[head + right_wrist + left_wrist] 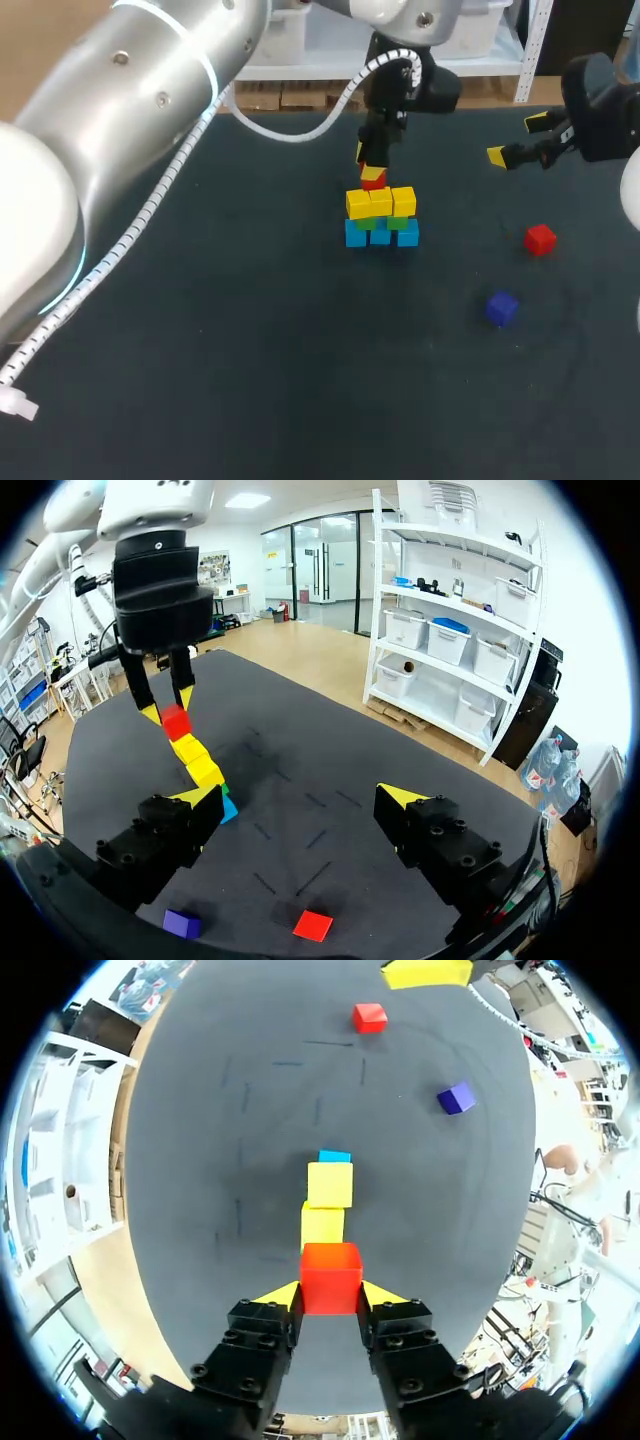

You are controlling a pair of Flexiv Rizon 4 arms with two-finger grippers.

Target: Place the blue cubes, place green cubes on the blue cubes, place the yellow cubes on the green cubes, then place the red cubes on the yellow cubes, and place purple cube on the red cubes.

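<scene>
Table [250, 400] is a dark matt surface, zero shine. The red cube [330, 1278] looks like smooth plastic with a slight sheen. Left arm [120, 110] has a glossy silver shell, plus a ribbed white plastic cable sleeve [150, 215].

The stack [380, 218] stands mid-tabletop [250, 380] toward the far edge, top cube [374, 180] at its summit. Right of it, apart: far cube [540, 240], near cube [502, 307].

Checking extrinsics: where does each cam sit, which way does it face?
Head: above and behind, facing down at the table; both arms show.
Left wrist: on left arm, facing down along left pincer, shut on red cube over stack.
Right wrist: on right arm, facing across the table; open right pincer shows.
Shared: all three show that stack.
</scene>
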